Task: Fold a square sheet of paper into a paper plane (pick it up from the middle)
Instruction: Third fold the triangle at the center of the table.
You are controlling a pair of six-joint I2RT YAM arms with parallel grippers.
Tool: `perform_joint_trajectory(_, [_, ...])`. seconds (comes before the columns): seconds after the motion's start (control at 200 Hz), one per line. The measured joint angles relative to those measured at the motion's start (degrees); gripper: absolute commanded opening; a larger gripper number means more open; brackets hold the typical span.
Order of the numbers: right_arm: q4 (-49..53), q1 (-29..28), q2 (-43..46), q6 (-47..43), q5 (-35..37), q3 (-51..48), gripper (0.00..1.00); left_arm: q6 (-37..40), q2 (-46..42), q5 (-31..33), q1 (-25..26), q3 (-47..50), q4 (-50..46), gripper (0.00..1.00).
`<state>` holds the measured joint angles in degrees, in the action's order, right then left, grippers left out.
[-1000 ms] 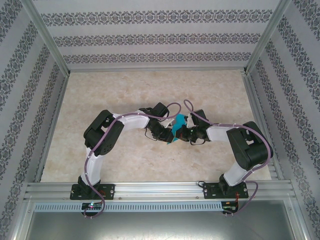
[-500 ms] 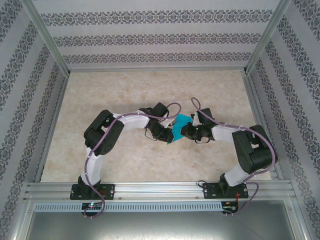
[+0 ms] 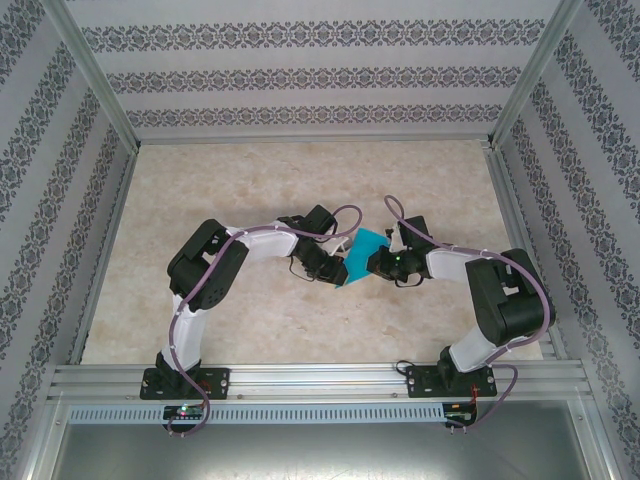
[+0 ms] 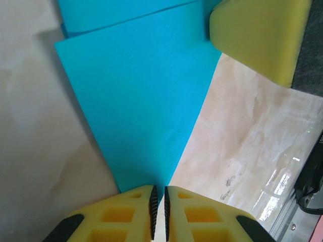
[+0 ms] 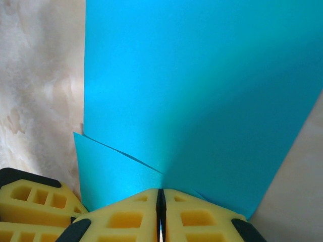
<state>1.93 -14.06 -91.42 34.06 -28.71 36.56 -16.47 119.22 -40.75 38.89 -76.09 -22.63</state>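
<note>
From the top camera I see the square sheet of paper (image 3: 364, 254), already folded down to a smaller teal shape. It sits near the middle of the table (image 3: 250, 180), lying between the left pincer (image 3: 339, 274) at its lower-left corner and the right pincer (image 3: 377, 262) at its right side. It looks to be resting on the surface.

I judge the sheet to be almost weightless, thin and floppy, and smooth enough to slip out of foam pads. It will crease wherever it is pinched hard, and it could tear if the arms pull apart. I would hold it by an edge or corner, through all layers at once, with little tension.

On the left wrist camera, the left pincer (image 4: 158, 195) has its jaws pressed nearly together, leaving just a slit. The sheet's narrow tip runs into that slit, so I read it as pinching the paper. A yellow finger (image 4: 257, 35) of the other pincer sits at the sheet's far corner.

On the right wrist camera, the right pincer (image 5: 161, 195) is pressed together on the sheet's near edge. A smaller layer pokes out to the left of the jaws, and I cannot tell whether both layers are caught.
</note>
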Motion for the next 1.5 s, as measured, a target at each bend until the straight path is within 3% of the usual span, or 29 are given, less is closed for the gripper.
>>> perform_joint_trajectory(0.495, [1.7, 2.9, 1.7, 0.0, 3.4, -0.1, 0.13, 1.3, -0.1, -0.2, 0.0, 0.7, 1.3, 0.18])
perform_joint_trajectory(1.014, [1.6, 3.0, 1.2, 0.0, 3.3, 0.2, 0.11, 1.3, -5.4, 0.5, 0.0, 8.4, 3.5, 0.18])
perform_joint_trajectory(1.324, [0.7, 2.5, -0.3, -1.1, 3.1, 1.4, 0.11, 0.5, -7.6, 0.8, 0.0, 8.9, -2.0, 0.18])
perform_joint_trajectory(1.499, [0.2, 1.3, -1.1, -1.1, 3.2, 2.2, 0.11, -0.3, -7.9, 1.4, 0.0, 3.6, -5.1, 0.18])
